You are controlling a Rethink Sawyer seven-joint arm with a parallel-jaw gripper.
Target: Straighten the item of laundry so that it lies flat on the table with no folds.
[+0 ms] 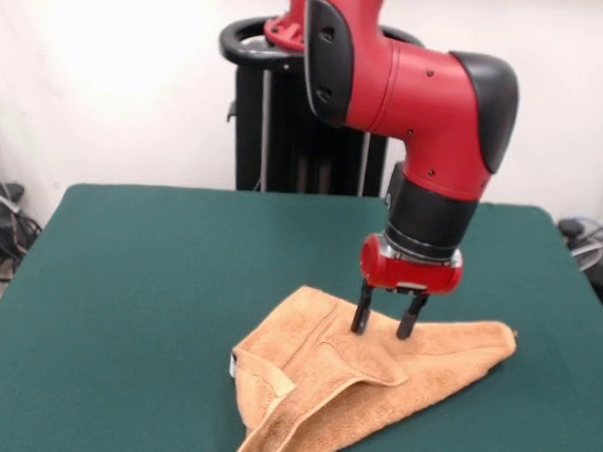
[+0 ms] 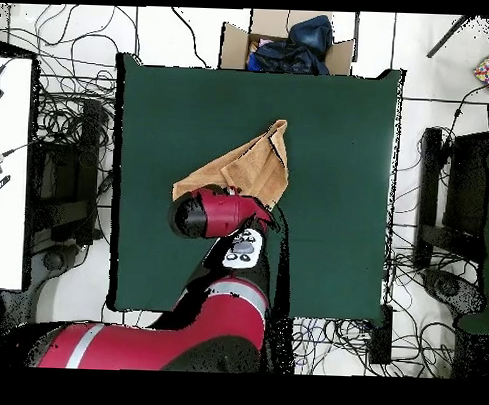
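The orange-tan towel (image 1: 375, 374) lies crumpled and folded over itself on the green table (image 1: 159, 280), near the front edge in the front view. A white tag (image 1: 233, 363) shows at its left corner. My gripper (image 1: 386, 328) is open, fingers pointing down, with the tips touching or just above the towel's upper middle. In the overhead view the towel (image 2: 252, 163) lies as a folded wedge near the table's (image 2: 327, 233) centre, and the red arm covers its lower part; the gripper is hidden under the arm there.
The black pedestal (image 1: 286, 125) stands behind the table's far edge. In the overhead view a cardboard box with dark cloth (image 2: 289, 47) sits beyond the table's top edge, and cables and stands surround the table.
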